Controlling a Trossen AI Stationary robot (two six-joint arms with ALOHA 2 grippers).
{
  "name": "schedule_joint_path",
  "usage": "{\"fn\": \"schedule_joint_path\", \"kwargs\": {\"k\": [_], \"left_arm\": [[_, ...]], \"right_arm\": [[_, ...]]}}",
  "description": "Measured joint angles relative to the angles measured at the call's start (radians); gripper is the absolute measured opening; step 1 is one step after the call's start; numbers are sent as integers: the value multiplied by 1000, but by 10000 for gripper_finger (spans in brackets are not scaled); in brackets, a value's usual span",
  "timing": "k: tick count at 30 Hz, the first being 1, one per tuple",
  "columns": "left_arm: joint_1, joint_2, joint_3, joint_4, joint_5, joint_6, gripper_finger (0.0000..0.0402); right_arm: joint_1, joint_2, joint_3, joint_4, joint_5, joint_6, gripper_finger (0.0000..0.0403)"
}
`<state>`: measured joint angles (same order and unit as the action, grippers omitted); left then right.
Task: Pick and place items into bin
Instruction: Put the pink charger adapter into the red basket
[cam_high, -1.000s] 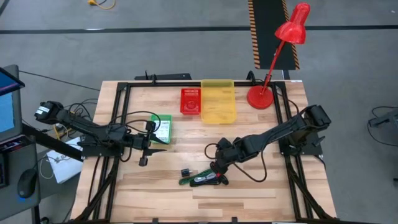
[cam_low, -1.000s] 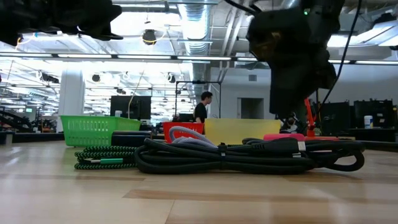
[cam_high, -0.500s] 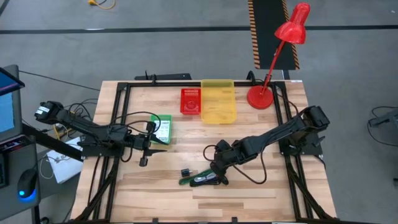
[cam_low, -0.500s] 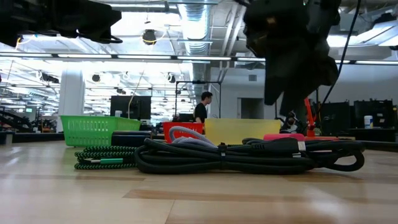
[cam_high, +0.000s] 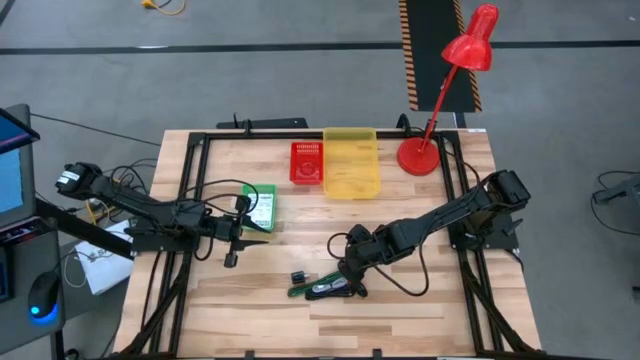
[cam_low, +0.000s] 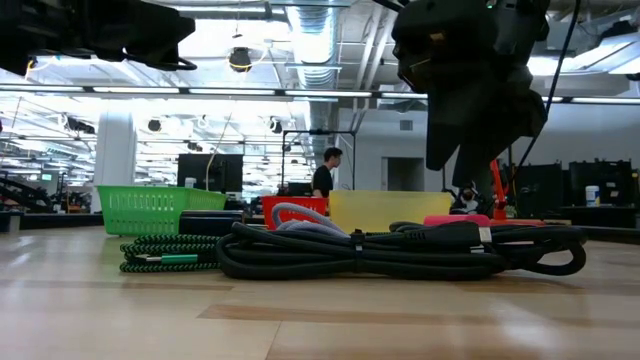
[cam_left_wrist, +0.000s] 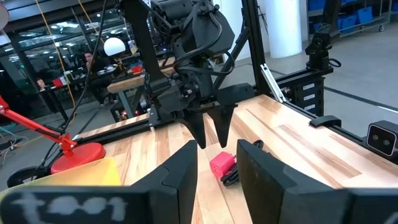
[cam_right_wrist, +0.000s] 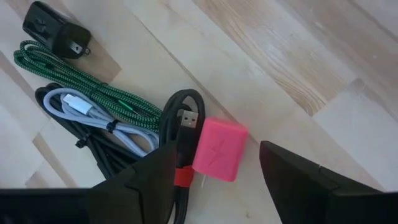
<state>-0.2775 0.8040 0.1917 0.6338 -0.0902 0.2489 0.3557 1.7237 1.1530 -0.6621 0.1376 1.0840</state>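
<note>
Right claw (cam_right_wrist: 214, 180) spread wide, hovering over pink plug (cam_right_wrist: 219, 149) near the tabletop's (cam_high: 420, 300) front edge, around its middle. Plug touching black cable (cam_right_wrist: 179, 134); green cord (cam_right_wrist: 93, 84), white cable (cam_right_wrist: 93, 115) and black adapter (cam_right_wrist: 55, 31) bunched just beside. Left claw (cam_left_wrist: 216, 165) also spread, empty, waiting near the left edge by green bin (cam_high: 262, 207). Red bin (cam_high: 306, 163) and yellow bin (cam_high: 351, 163) at the back edge.

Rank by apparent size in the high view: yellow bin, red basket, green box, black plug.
1. yellow bin
2. red basket and green box: look about alike, no clear order
3. black plug
</note>
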Motion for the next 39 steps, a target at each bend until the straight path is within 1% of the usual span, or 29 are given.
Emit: {"fn": "schedule_joint_path", "kwargs": {"k": [6, 8, 10, 12, 14, 16, 18, 21, 28, 39], "left_arm": [[0, 0, 0, 0, 0, 0, 103], [0, 0, 0, 0, 0, -1, 103], [0, 0, 0, 0, 1, -1, 103], [0, 0, 1, -3, 1, -3, 103], [0, 0, 1, 0, 1, -7, 103], [0, -1, 1, -7, 2, -8, 103], [0, 0, 1, 0, 3, -8, 103], [-1, -4, -1, -10, 4, -8, 103], [-1, -4, 0, -15, 3, -8, 103], [-1, -4, 0, -15, 4, -8, 103]], "right_arm": [[2, 3, 0, 1, 3, 1, 223], [3, 31, 1, 23, 3, 1, 223], [5, 43, -3, -1, -3, 0, 223], [5, 79, 11, 52, -10, -1, 223], [7, 90, 2, 21, -12, -12, 223], [9, 115, 17, 71, -15, -15, 223], [10, 115, 15, 49, -22, -18, 223], [10, 121, 14, 79, -32, -17, 223], [10, 142, 12, 63, -64, -19, 223], [9, 142, 11, 35, -66, -45, 223]]}}
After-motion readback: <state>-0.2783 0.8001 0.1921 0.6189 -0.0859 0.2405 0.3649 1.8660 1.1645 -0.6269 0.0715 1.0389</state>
